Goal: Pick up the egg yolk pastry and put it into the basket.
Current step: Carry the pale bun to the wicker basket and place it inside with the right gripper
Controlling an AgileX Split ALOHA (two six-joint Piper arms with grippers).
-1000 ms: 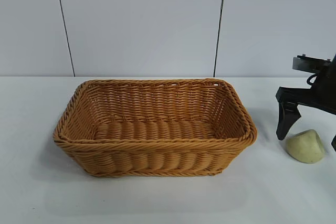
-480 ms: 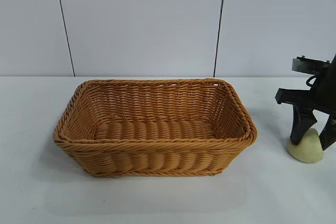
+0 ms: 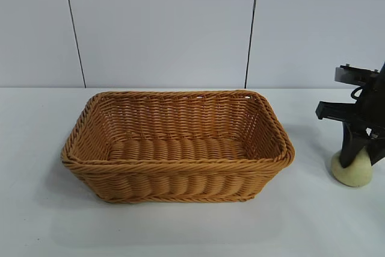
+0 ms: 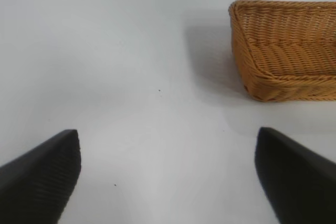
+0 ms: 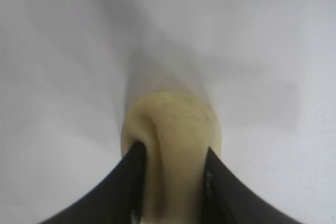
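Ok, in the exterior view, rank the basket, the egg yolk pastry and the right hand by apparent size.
1. Basket, by far the largest.
2. Right hand, partly cut off at the frame edge, so its rank is unsure.
3. Egg yolk pastry, smallest, pinched between the hand's fingers.
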